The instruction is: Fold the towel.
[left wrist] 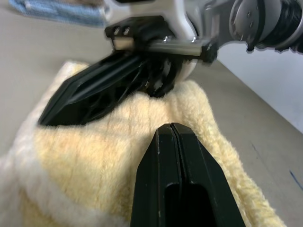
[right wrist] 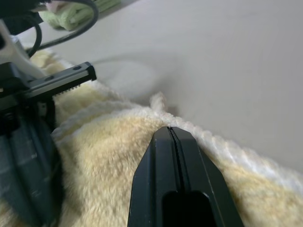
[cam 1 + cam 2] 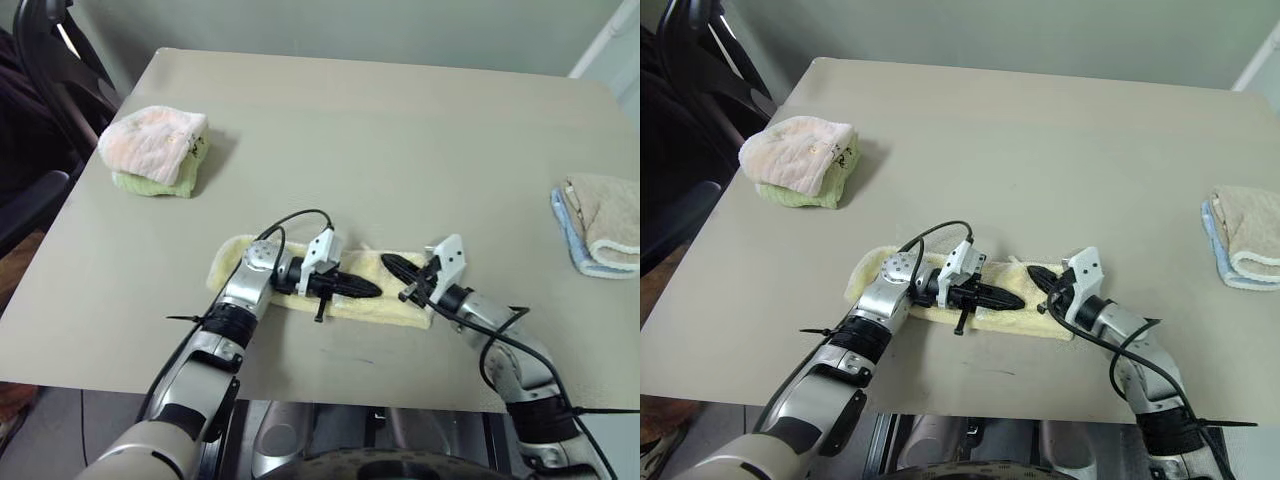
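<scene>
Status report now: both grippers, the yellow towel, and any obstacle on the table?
Left gripper shut, right gripper shut, both low over the towel. Towel lies as a narrow strip near the table's front edge. Nothing in the way.

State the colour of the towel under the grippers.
Pale yellow towel with a whitish edge, clearest in the right wrist view.

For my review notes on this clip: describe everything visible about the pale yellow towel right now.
The pale yellow towel is fluffy terry cloth with a whitish stitched edge. It lies flat as a long, narrow strip near the front edge of the grey table, apparently already folded lengthwise. Both claws are over it with fingers shut: the left claw points across its middle, the right claw is near the far edge. Neither pinches cloth. No print shows.
</scene>
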